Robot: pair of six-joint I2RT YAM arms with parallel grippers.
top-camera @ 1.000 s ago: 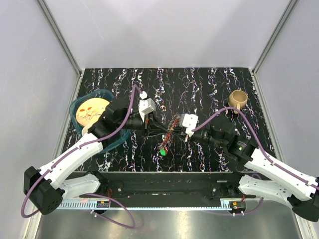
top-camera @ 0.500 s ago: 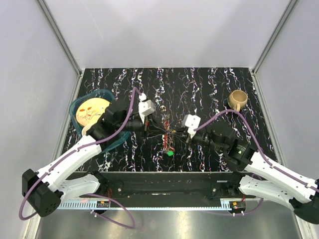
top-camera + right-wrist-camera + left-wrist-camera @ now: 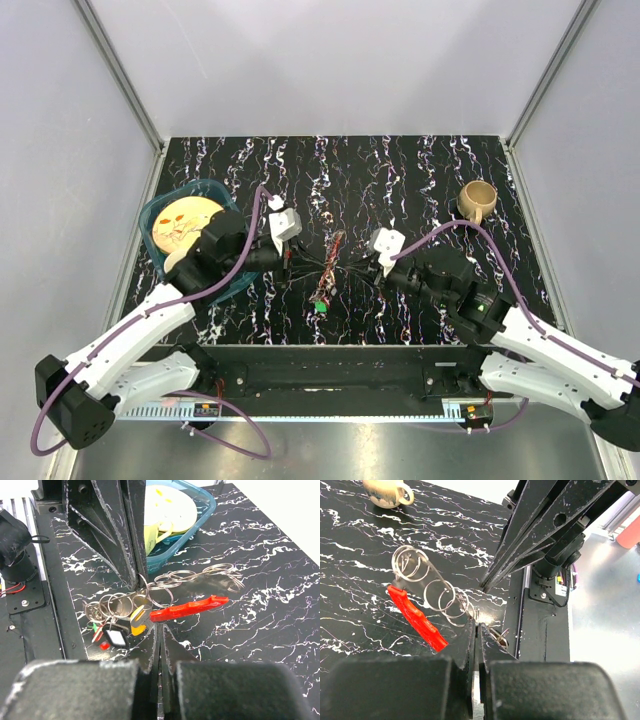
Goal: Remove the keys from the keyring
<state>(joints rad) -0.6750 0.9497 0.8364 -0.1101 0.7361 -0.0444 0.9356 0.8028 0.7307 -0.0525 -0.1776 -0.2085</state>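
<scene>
The keyring (image 3: 192, 575) is a chain of grey wire rings with a red piece (image 3: 190, 607), running away across the black table. The keys hang at its near end: a yellow-headed key (image 3: 137, 621), a black-and-white tag (image 3: 116, 638) and a green key (image 3: 321, 304). My left gripper (image 3: 477, 626) is shut, its tips pinching the nearest ring (image 3: 465, 610). My right gripper (image 3: 159, 630) is shut too, with its tips a little short of the chain, just under the red piece's end. In the top view the two grippers face each other across the chain (image 3: 335, 252).
A teal tub (image 3: 160, 205) holding a yellow plate sits at the left, close behind my left arm. A tan mug (image 3: 477, 198) stands at the far right. The metal rail (image 3: 330, 365) with both arm bases runs along the near edge.
My left gripper has closed and drawn back to the left. The right gripper opened a little and shut again. The green key swung right, then back left.
</scene>
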